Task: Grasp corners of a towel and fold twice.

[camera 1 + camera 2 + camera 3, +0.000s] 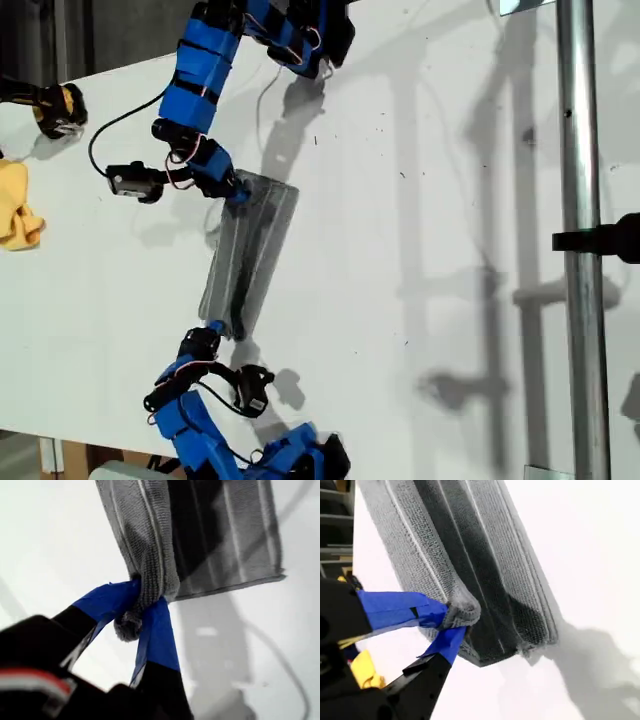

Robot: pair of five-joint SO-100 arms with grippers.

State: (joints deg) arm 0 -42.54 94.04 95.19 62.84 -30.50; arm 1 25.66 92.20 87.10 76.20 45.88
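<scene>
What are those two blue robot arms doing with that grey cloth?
Two robot arms are holding a grey striped towel between them over a white table. My first end effector is pinched shut on one bunched corner, and my second end effector is pinched shut on another. The towel hangs doubled over, so it seems to be mid-fold. A yellow cloth lies by the exterior view's left edge, away from both arms.

Ext cam overhead, looks down, far. Wrist cams close, prob oblique; all share towel [248,255].
</scene>
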